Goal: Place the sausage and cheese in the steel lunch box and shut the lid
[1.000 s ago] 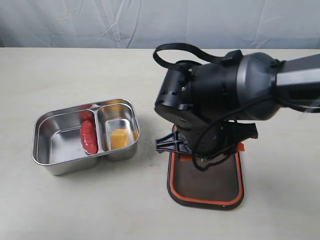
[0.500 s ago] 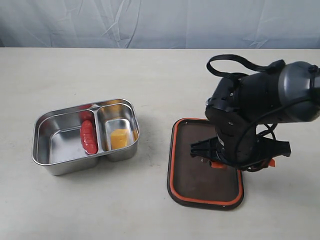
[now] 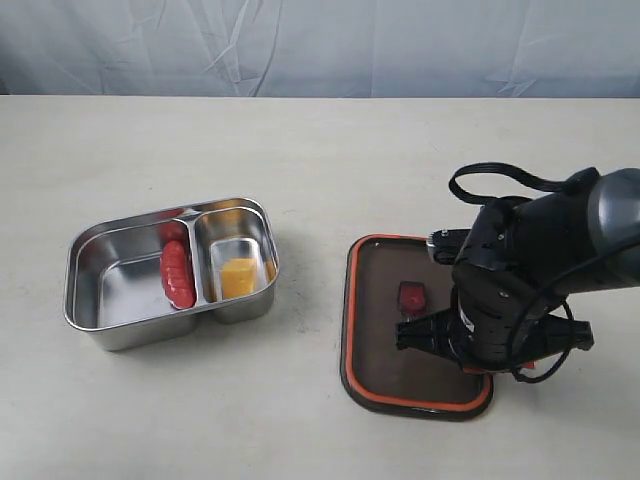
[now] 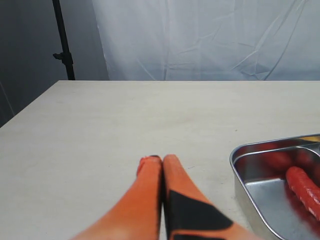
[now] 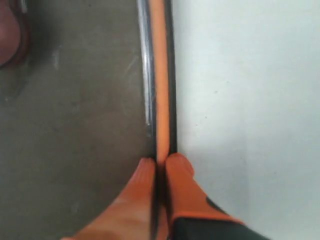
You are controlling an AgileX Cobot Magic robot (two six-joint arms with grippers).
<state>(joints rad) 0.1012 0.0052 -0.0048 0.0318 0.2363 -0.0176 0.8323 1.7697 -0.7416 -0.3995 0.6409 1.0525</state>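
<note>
- Two compartments of the steel lunch box (image 3: 140, 332) were filled in the exterior view. The sausage (image 3: 177, 272) lay in the large one against the divider and the cheese (image 3: 238, 277) in the small one. The lid (image 3: 380, 335) lay on the surface (image 3: 300, 150), well apart to the right.
- Left wrist view: the left gripper (image 4: 162, 159) was clenched on nothing, near the steel lunch box.
- Right wrist view: the right gripper (image 5: 161, 162) was pinched on the lid's orange-edged rim.
</note>
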